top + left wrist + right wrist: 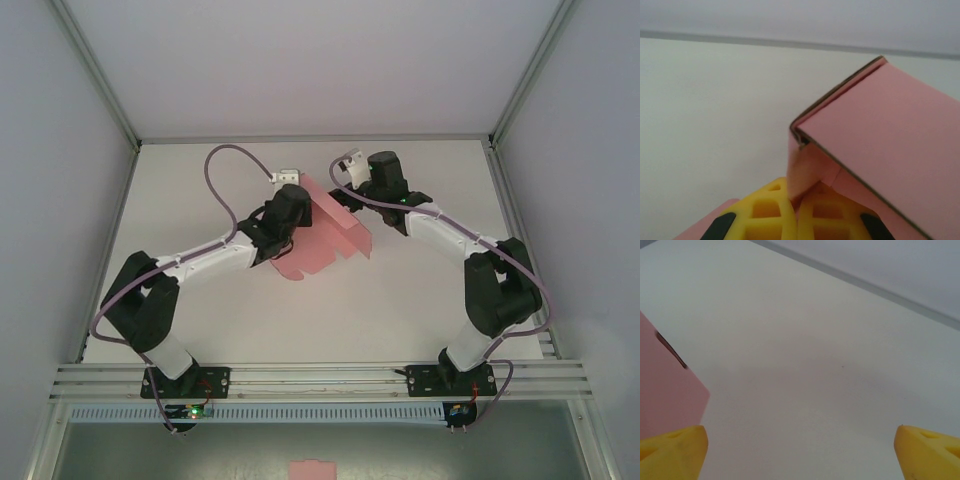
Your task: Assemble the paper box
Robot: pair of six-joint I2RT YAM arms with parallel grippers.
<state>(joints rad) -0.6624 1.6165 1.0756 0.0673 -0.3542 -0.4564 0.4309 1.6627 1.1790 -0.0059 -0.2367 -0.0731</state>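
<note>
Top view: paper box (345, 238) left part hidden under left arm (282, 220); pink scrap (312, 470) cut by bottom edge. Left wrist view: box runs off right, bottom edges; left fingers (765, 217) cut at bottom.

A partly folded paper box (335, 235) of thin pink card is held up off the white tabletop (380, 310), just above centre. The black left gripper (288, 230) covers its 9 o'clock edge. The black right gripper (362, 190) is at its 1 o'clock corner. A small pink paper scrap (310, 469) lies at the view's 6 o'clock.
</note>
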